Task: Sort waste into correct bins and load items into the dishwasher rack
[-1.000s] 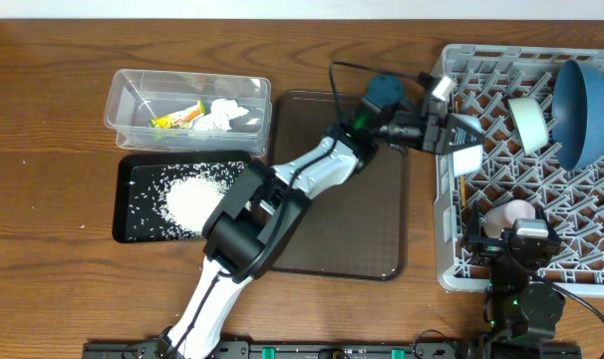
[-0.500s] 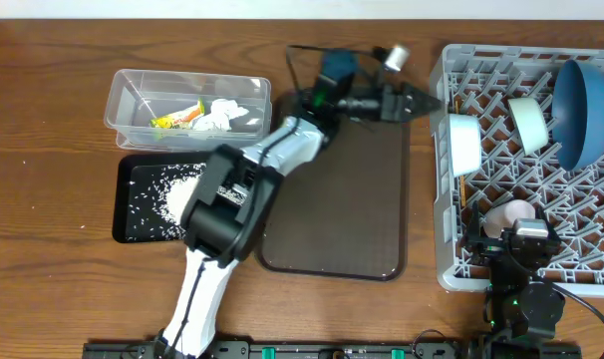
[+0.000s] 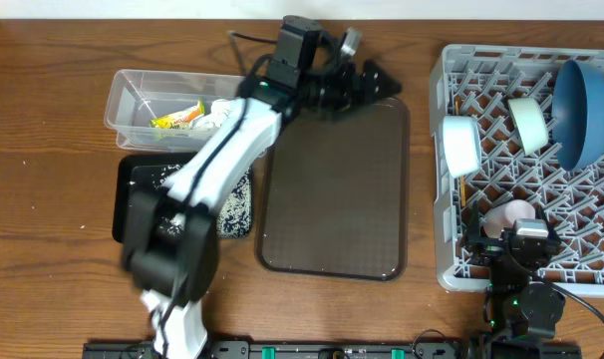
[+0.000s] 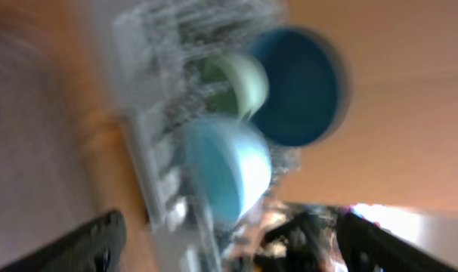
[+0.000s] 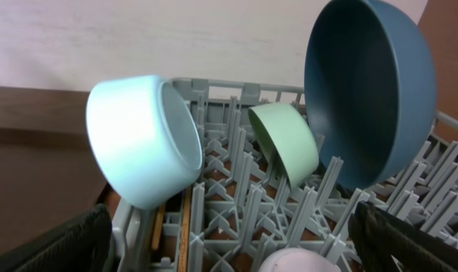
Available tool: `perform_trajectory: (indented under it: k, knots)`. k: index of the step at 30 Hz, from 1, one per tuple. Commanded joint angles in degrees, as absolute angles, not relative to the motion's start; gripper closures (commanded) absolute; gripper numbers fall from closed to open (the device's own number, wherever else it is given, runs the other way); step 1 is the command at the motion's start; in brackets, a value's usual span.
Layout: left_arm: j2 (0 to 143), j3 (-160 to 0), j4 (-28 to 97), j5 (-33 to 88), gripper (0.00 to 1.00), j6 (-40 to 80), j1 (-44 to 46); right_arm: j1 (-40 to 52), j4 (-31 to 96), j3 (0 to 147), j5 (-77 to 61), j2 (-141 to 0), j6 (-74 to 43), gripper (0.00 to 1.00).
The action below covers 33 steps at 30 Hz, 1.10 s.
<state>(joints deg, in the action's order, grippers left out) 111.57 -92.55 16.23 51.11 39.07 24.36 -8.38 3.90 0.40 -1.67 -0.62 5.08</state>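
Observation:
The grey dishwasher rack (image 3: 444, 264) stands at the right. It holds the white bowl (image 3: 459, 143) (image 5: 142, 140), the mint bowl (image 3: 528, 122) (image 5: 286, 143), the dark-blue bowl (image 3: 581, 100) (image 5: 369, 91) and the pink cup (image 3: 509, 212) (image 5: 297, 263). Wooden chopsticks (image 5: 188, 227) lie in the rack under the white bowl. My left gripper (image 3: 385, 83) (image 4: 229, 242) is open and empty above the tray's far edge, left of the rack. My right gripper (image 3: 519, 237) (image 5: 229, 238) is open and empty at the rack's front, by the pink cup.
The clear bin (image 3: 133, 90) holds the tissue (image 3: 218, 118) and the yellow-green wrapper (image 3: 177, 118). The black bin (image 3: 128, 194) holds rice (image 3: 238, 204) and is partly hidden by my left arm. The brown tray (image 3: 332, 189) lies between the bins and the rack.
My left gripper let go of the white bowl, which stays in the rack, and drew back left over the tray's far edge. The left arm swung left over the black bin.

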Motion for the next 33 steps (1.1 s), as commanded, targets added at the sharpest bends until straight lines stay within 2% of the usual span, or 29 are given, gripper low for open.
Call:
perform_trajectory:
  k: [1, 5, 9, 13, 16, 24, 26, 30, 33]
  knots:
    - [102.28, -93.3, 31.64, 20.78, 0.1, 23.79, 24.23, -8.21, 4.05, 0.32, -1.72, -0.32, 5.65, 0.01]
    - [92.97, -93.3, 52.03, -2.37, 0.09, 20.84, 24.16, -8.21, 4.05, 0.3, -1.72, -0.32, 5.65, 0.01]
    - [85.91, -93.3, 62.11, -16.71, 0.09, 19.64, 24.16, -8.19, 4.05, 0.3, -1.72, -0.32, 5.65, 0.01]
    - [81.56, -93.3, 66.89, -19.0, 0.09, 17.74, 24.16, -8.19, 4.05, 0.32, -1.72, -0.32, 5.65, 0.01]
    - [78.63, -93.23, 72.6, -22.61, 0.09, 21.45, 23.31, -8.21, 4.05, 0.3, -1.72, -0.32, 5.65, 0.01]
    - [69.78, -84.82, 80.05, -23.16, 0.09, 23.55, 15.94, -8.21, 4.05, 0.32, -1.72, -0.32, 5.65, 0.01]
    - [67.42, -81.17, 79.66, -21.87, 0.0, 26.17, 14.11, -8.19, 4.05, 0.32, -1.72, -0.32, 5.65, 0.01]
    - [65.52, -77.41, 79.7, -13.67, 0.0, 28.18, 13.63, -8.21, 4.05, 0.3, -1.72, -0.32, 5.65, 0.01]
    - [65.84, -77.03, 79.66, -11.79, 0.0, 28.18, 13.63, -8.19, 4.05, 0.32, -1.72, -0.32, 5.65, 0.01]
